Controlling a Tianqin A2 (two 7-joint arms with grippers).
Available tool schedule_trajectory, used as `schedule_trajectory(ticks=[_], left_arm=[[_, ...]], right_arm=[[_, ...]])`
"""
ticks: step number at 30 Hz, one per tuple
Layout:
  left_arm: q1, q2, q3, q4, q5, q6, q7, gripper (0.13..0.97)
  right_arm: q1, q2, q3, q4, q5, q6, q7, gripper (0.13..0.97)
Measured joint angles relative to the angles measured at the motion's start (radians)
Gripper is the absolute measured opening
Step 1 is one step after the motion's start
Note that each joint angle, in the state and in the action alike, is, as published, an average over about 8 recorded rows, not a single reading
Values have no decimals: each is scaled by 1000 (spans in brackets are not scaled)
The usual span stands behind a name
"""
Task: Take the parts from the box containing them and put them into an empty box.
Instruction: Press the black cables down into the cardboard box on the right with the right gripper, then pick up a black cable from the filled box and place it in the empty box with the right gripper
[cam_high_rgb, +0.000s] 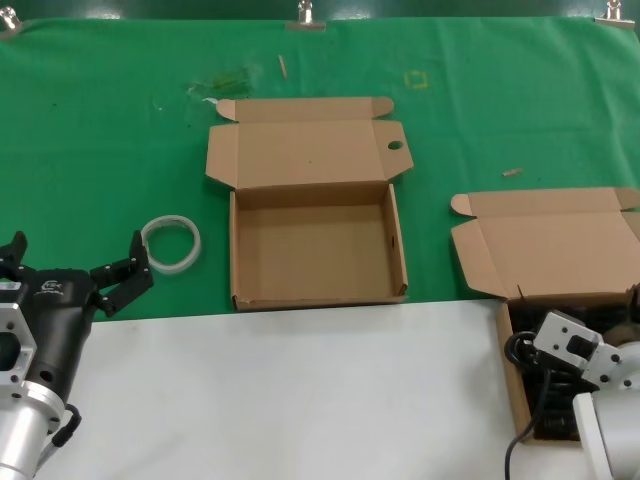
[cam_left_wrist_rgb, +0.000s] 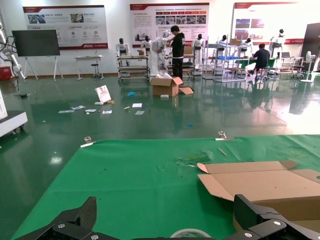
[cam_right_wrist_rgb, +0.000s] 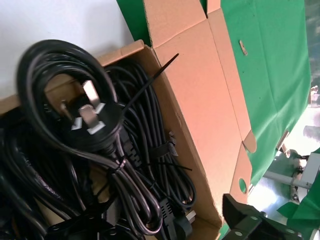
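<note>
The empty box (cam_high_rgb: 315, 295) stands open in the middle of the green mat, its lid (cam_high_rgb: 305, 150) folded back with a round hole near one corner. The box with the parts (cam_high_rgb: 518, 385) sits at the right front edge, lid (cam_high_rgb: 550, 245) open. In the right wrist view it is full of black cable bundles (cam_right_wrist_rgb: 120, 150) with plugs. My right gripper (cam_right_wrist_rgb: 165, 227) is low over the cables, jaws wide apart astride a bundle, gripping nothing. My left gripper (cam_high_rgb: 75, 272) is open and empty at the front left, apart from both boxes.
A white translucent ring (cam_high_rgb: 172, 243) lies on the mat between my left gripper and the empty box; it also shows in the left wrist view (cam_left_wrist_rgb: 192, 233). White tabletop (cam_high_rgb: 300, 390) runs along the front. Small scraps lie at the mat's far edge.
</note>
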Motion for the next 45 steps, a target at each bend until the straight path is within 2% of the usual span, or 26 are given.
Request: schedule_trajectory(ticks=[6, 10, 18, 19, 27, 36, 45], left_arm=[[0, 0, 0, 0, 0, 0, 0, 966], [0, 0, 0, 0, 0, 0, 0, 966], [0, 0, 0, 0, 0, 0, 0, 966], [0, 0, 0, 0, 0, 0, 0, 966], [0, 0, 0, 0, 0, 0, 0, 966], [0, 0, 0, 0, 0, 0, 0, 966], [0, 0, 0, 0, 0, 0, 0, 966]], right_arm=[[-8, 0, -3, 12, 0, 5, 9, 638], [-13, 0, -5, 17, 0, 8, 15, 638], [-23, 0, -9, 24, 0, 13, 29, 422], [-24, 0, -10, 24, 0, 14, 32, 422], [-30, 0, -16, 25, 0, 14, 50, 261], [-35, 0, -24, 34, 0, 17, 66, 171], [-47, 0, -27, 77, 0, 36, 71, 148]])
